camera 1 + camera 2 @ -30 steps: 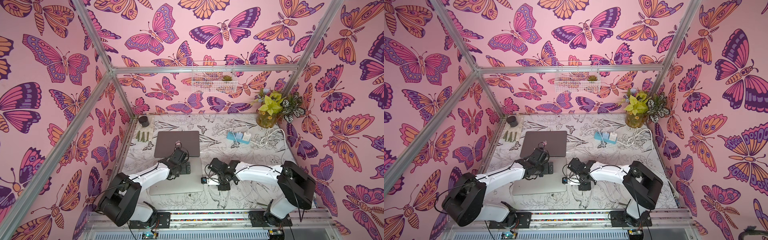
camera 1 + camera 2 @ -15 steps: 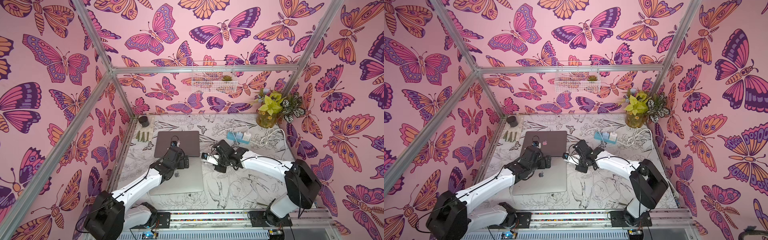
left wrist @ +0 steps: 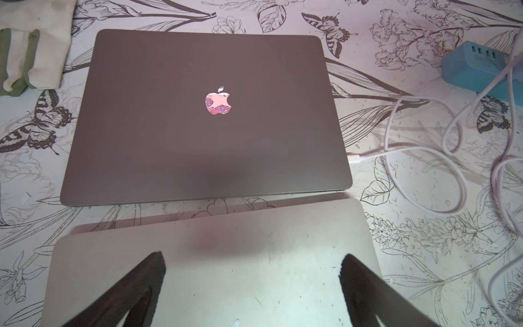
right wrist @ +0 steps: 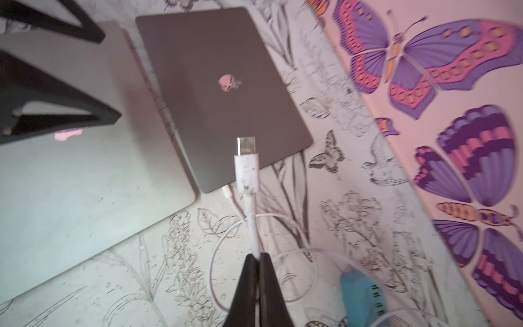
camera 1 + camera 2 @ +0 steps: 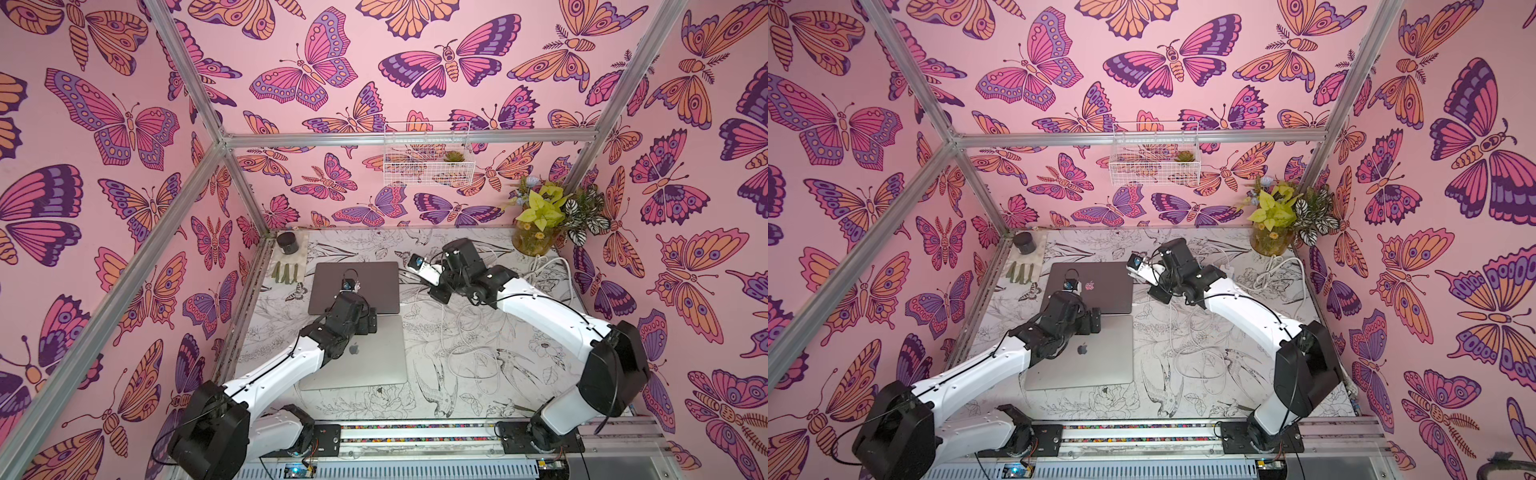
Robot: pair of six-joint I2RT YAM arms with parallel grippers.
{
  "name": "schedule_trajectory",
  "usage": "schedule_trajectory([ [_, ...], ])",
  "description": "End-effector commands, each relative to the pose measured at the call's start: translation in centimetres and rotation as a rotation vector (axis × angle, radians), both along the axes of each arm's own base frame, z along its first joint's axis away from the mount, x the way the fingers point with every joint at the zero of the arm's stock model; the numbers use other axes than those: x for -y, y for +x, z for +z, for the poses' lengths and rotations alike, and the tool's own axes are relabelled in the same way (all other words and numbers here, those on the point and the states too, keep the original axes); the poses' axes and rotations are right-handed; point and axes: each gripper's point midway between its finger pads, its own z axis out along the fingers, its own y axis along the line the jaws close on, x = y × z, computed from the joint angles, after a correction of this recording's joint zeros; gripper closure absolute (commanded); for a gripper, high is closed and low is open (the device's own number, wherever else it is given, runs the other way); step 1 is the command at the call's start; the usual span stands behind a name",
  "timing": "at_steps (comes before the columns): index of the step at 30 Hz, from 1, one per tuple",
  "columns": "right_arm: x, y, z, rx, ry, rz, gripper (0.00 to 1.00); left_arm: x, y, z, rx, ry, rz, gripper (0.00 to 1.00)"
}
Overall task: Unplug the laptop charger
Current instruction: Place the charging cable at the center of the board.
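Note:
My right gripper (image 4: 258,256) is shut on the white cable just behind the laptop charger plug (image 4: 245,167). The plug's bare metal tip (image 4: 246,145) hangs free in the air, above the table beside the dark grey laptop (image 5: 374,282). In both top views this gripper (image 5: 438,293) is raised to the right of that laptop. My left gripper (image 3: 252,256) is open and holds nothing. It hovers over the silver laptop (image 5: 374,361) near its back edge. A second white plug (image 3: 355,158) sits against the dark laptop's side.
Loose white cable loops (image 5: 469,332) lie on the table right of the laptops. A blue power strip (image 3: 475,70) sits behind them. A plant pot (image 5: 534,241) stands at the back right, with a black jar (image 5: 287,243) and green items on a cloth (image 5: 286,272) at the back left.
My right gripper left the silver laptop's right edge and rose toward the back, carrying the plug. My left arm reached forward over the silver laptop, still open.

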Motion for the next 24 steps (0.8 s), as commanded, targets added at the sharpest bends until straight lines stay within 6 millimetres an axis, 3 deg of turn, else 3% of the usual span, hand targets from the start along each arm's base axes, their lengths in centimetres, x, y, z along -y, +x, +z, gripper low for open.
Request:
schedule_trajectory([
  [1,0.7,0.8,3.9,0.073,0.011,-0.003,1.00,-0.1,1.0,1.0,0.034,0.010,0.011,0.02],
  [5,-0.1,-1.0,4.9,0.017,0.090,0.040,1.00,0.1,1.2,1.1,0.034,0.006,0.009,0.02],
  [8,-0.6,-3.9,3.6,-0.067,0.179,0.101,1.00,-0.1,1.1,0.8,0.030,0.016,0.012,0.02],
  [18,2.7,-8.3,-9.5,-0.385,0.086,-0.038,1.00,0.6,1.4,0.3,0.011,0.021,-0.015,0.02],
  [24,2.8,-10.3,-13.0,-0.515,0.067,-0.032,1.00,2.3,2.0,-0.7,-0.031,0.009,-0.070,0.03],
])
